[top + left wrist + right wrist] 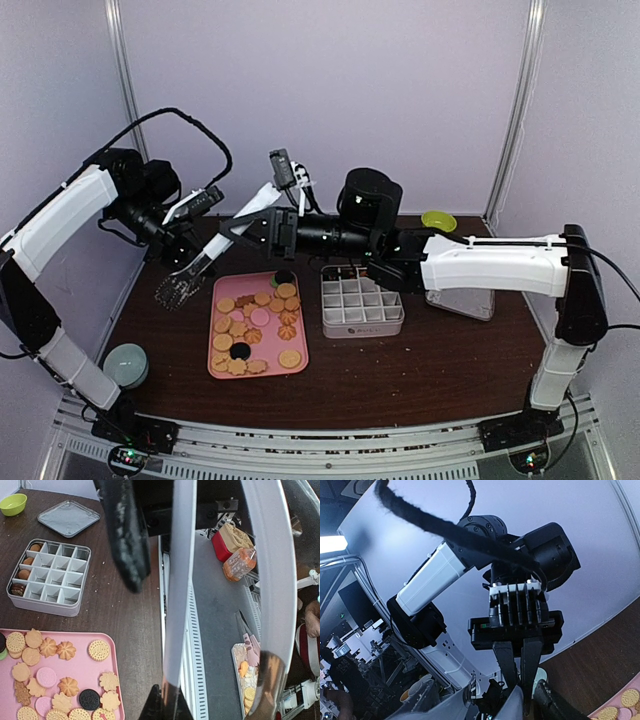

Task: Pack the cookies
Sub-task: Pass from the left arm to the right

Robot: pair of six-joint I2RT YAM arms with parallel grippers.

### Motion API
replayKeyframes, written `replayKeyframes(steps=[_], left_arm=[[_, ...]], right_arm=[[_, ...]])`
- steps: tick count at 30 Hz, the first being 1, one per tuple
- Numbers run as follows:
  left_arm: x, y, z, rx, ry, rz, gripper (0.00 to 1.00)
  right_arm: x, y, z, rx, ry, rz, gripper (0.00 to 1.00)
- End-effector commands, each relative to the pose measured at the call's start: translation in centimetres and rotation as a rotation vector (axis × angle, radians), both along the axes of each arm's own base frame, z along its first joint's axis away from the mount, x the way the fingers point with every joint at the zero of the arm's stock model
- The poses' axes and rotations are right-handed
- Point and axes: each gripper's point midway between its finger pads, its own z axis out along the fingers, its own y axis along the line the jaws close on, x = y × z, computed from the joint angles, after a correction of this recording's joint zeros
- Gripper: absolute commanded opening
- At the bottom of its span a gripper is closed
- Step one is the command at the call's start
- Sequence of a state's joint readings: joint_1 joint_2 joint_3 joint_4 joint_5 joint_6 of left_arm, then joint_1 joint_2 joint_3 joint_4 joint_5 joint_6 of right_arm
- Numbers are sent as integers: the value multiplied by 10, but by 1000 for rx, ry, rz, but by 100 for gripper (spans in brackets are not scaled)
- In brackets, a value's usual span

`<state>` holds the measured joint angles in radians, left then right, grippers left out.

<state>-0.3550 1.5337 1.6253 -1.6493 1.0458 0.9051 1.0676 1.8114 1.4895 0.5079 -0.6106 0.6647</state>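
1. Left gripper (521,687): fingers pinched shut on the metal tongs (180,290), held up in the air over the far left of the desk (420,370).
2. The tongs slope down and leftward. Their toothed end hangs just off the far left corner of the pink tray (220,287), above the desk and not on it.
3. Right gripper (238,228): the arm reaches across the desk to the left, with the gripper right by the upper part of the tongs. Its jaws are still well open and closing, not yet shut on the tongs; I can't tell whether they touch them.
4. Most of the cookies (255,325) lie flat on the pink tray at front left. They are mostly golden rounds and flower shapes, with a couple of pink ones and a dark one.
5. One more dark cookie sits at the far edge of the tray, with a green one beside it.
6. The left wrist view shows a few cookies already in the grid box (362,325), one per cell, all in one end row. The other cells visible are empty.
7. The grid box stands just right of the tray, under the right arm.
8. A flat metal lid (462,303) lies right of the box, and a green bowl (438,220) sits at far right.
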Motion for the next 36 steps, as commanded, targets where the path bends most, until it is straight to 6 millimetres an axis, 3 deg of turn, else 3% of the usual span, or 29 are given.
replayKeyframes(steps=[1, 7, 12, 19, 25, 29, 32, 36], left_arm=[[-2, -1, 8, -35, -17, -5, 0], [-2, -1, 7, -35, -14, -5, 0], [-2, 1, 3, -18, -18, -7, 0], [-2, 1, 3, -15, -19, -8, 0], [0, 0, 2, -14, -8, -5, 1], [4, 2, -5, 21, -12, 7, 14], [16, 9, -24, 111, -41, 48, 26], [62, 38, -55, 264, -113, 258, 35]], right_arm=[[-8, 6, -1, -40, -27, 48, 63], [-6, 7, 6, -41, -46, 37, 50], [-16, 3, 12, -50, -74, 91, 42], [-25, -5, 0, -134, -99, 137, 40], [-19, -6, 6, -127, -104, 99, 34], [-8, -7, 1, -143, -104, 31, 29], [-3, -8, -8, -186, -115, -4, 28], [8, -15, -25, -266, -135, -83, 28]])
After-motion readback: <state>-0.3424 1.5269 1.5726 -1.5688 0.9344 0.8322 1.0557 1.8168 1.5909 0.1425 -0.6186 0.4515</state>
